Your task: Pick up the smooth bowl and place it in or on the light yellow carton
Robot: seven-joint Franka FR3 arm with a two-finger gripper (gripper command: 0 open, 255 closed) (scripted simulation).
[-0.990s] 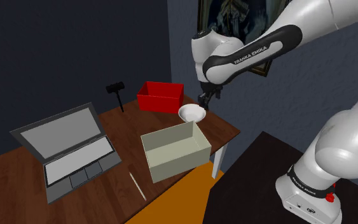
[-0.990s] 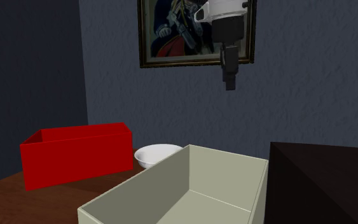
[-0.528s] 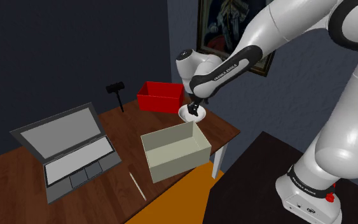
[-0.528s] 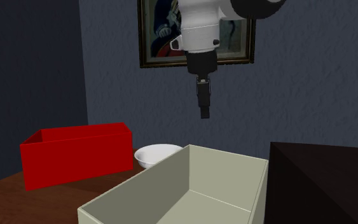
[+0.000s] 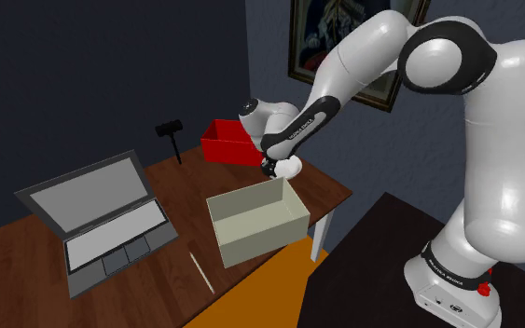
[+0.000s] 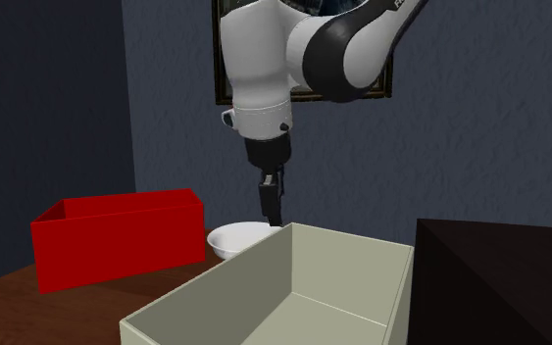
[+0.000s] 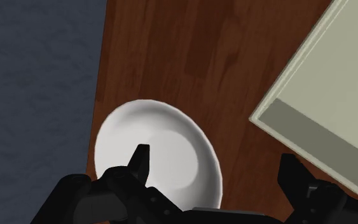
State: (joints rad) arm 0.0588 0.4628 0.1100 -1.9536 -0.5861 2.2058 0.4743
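Progress stands at the reach, as we judge it: nothing has been lifted yet. We see the white bowl (image 5: 288,168) resting on the wooden surface (image 5: 162,270). In the shoulder view it sits at about one o'clock from the pale open carton (image 5: 251,239), close beside the carton's far wall, and a red box (image 5: 235,142) lies at ten o'clock from the bowl. The gripper (image 6: 273,216) hangs low over the bowl, pointing down. In the wrist view its fingers (image 7: 139,160) stand wide apart and hold nothing. One tip lies over the bowl's hollow and the other lies past the rim on the carton's side, so they bracket that rim. We cannot tell whether the tips touch the bowl. What is left, we think, is nearly the whole job: close on the rim, lift, carry the bowl the short way to the carton, and set it inside.
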